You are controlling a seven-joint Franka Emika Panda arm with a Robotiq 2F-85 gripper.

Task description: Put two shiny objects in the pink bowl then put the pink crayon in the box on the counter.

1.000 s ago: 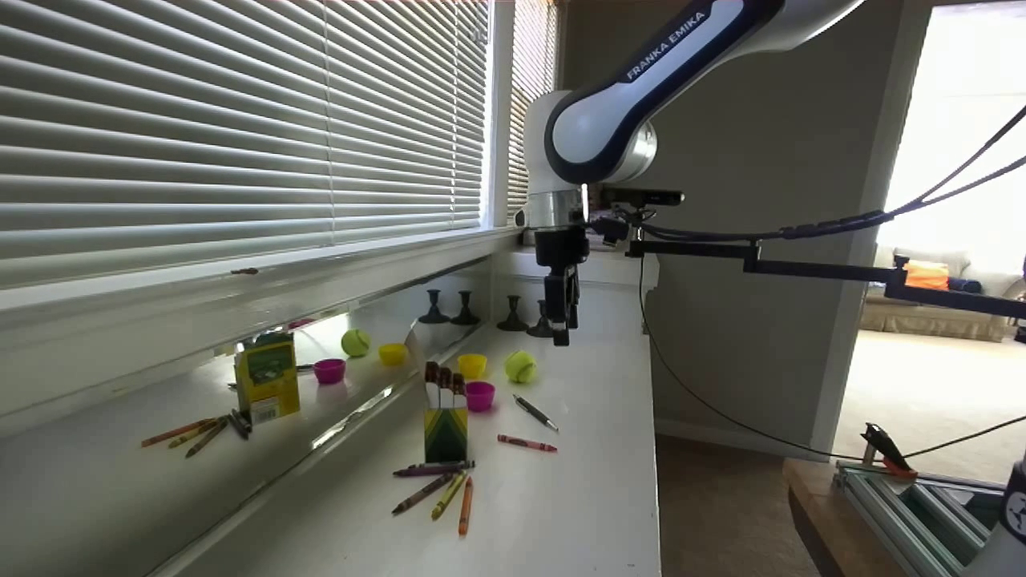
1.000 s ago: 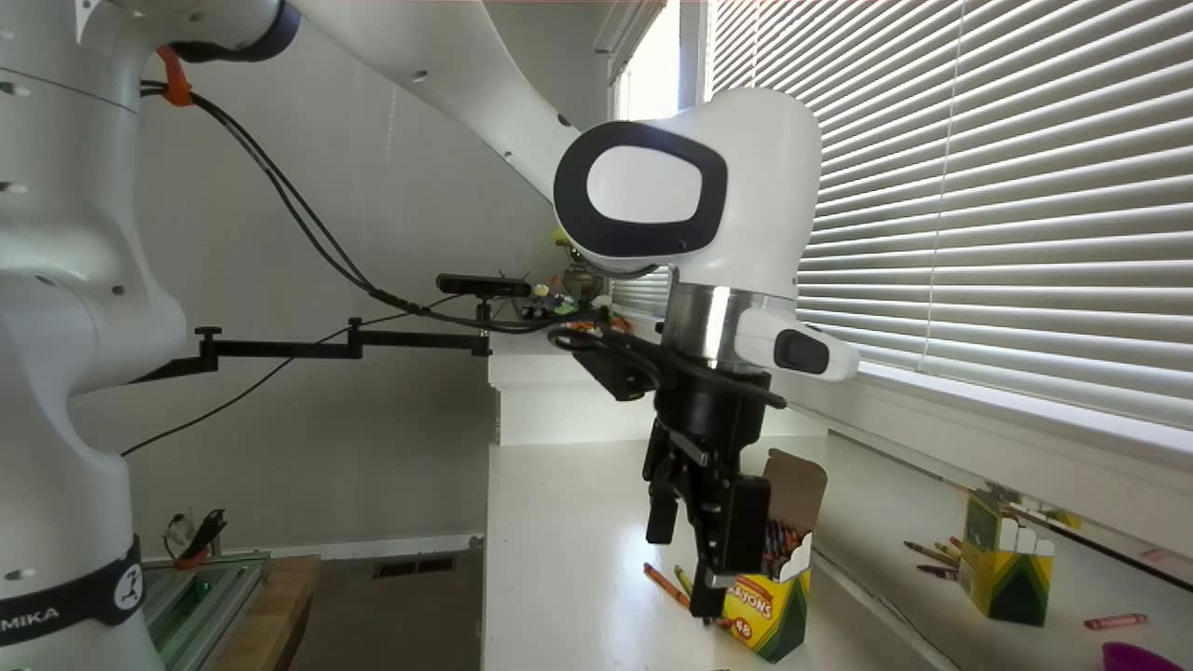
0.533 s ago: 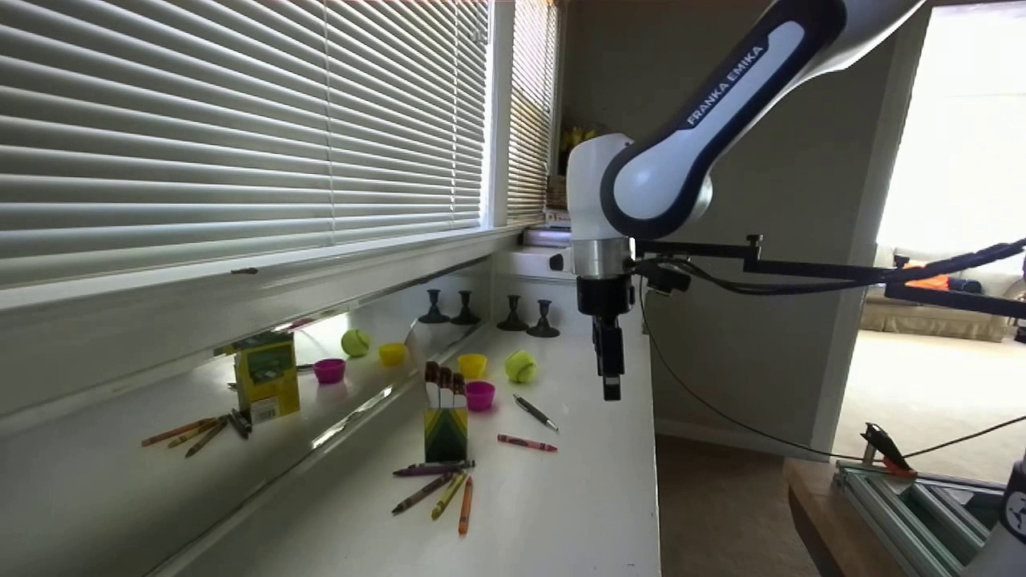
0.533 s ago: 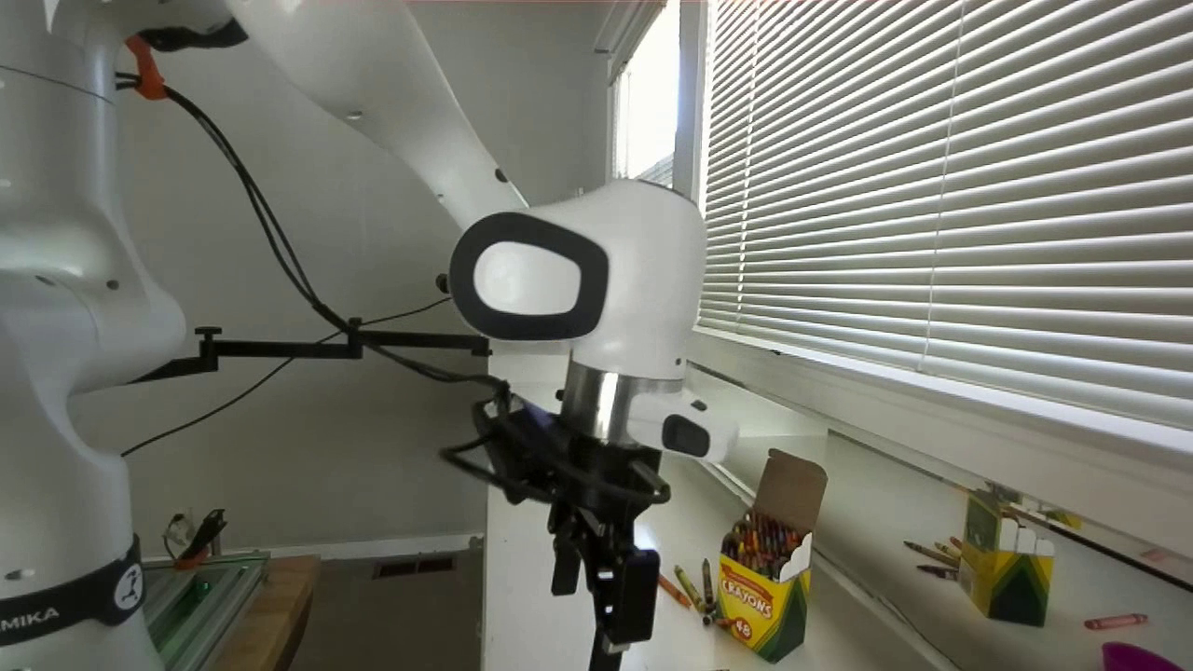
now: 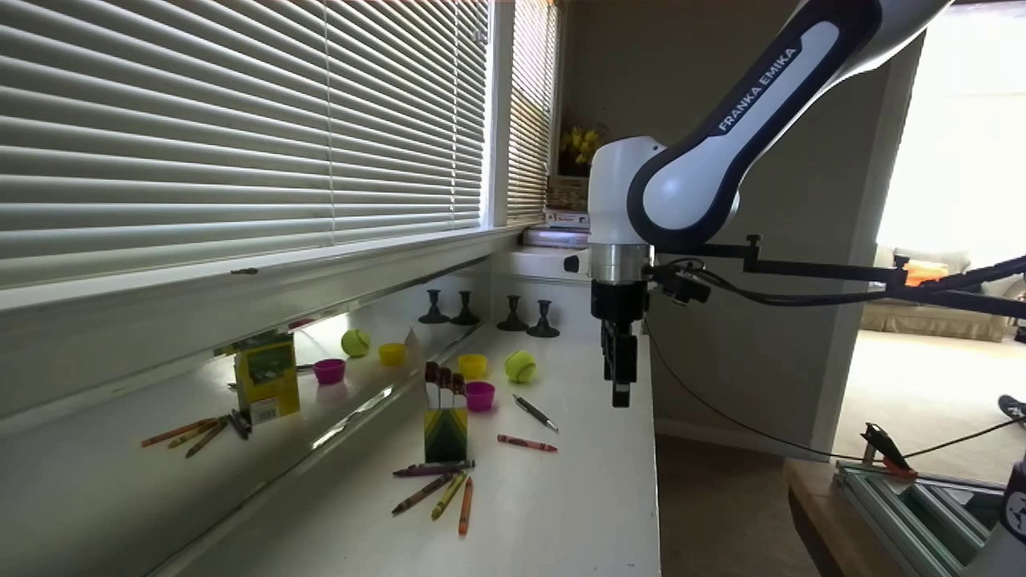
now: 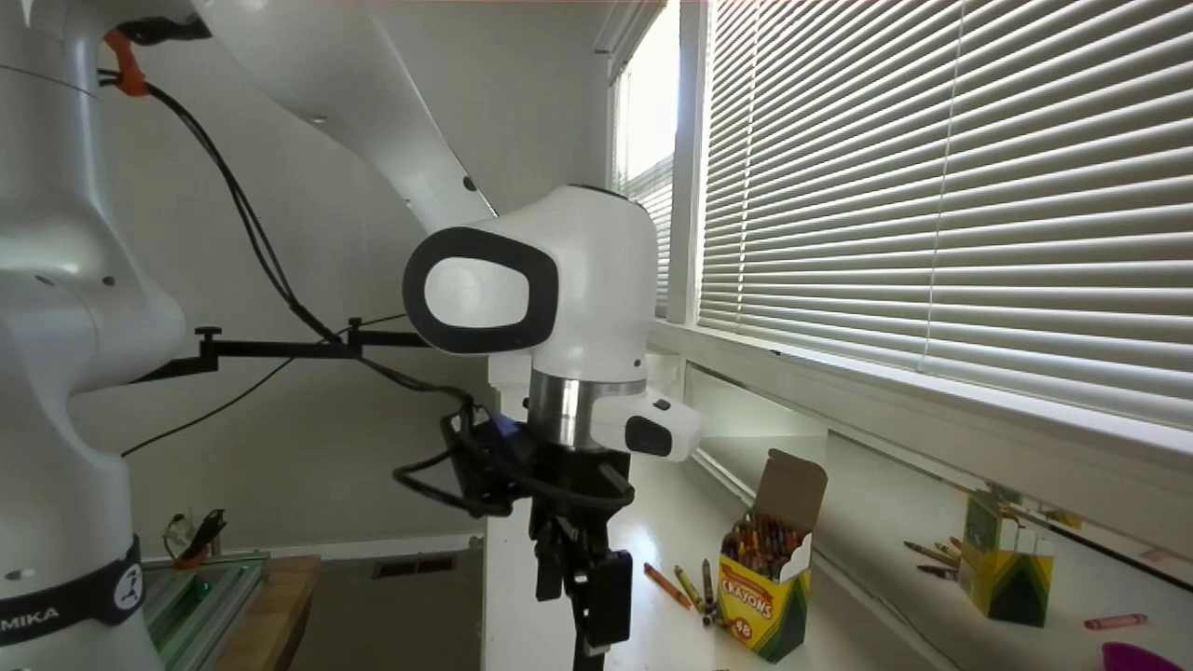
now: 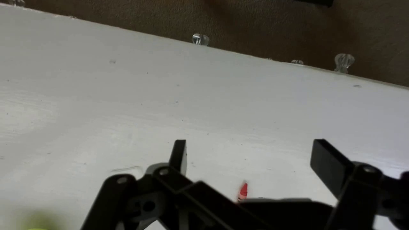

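Many crayons (image 6: 760,545) in 1 open box (image 6: 748,604), contents of 1 pink bowl (image 5: 480,400) unclear, fingers (image 7: 330,167) wide apart.

In the wrist view you see only the tip of the pink crayon (image 7: 243,192), the rest hidden behind your hand (image 7: 249,155), with a blurred yellow-green thing (image 7: 40,222) cut off to its left, while in an exterior view, left of the hand, you can't make out the inside of the pink bowl (image 5: 479,397).

Glossy painted counter (image 5: 577,513), smooth plastic-looking pink bowl (image 5: 479,397), felt tennis ball (image 5: 520,367) at bowl's two o'clock, cardboard box (image 6: 764,596)
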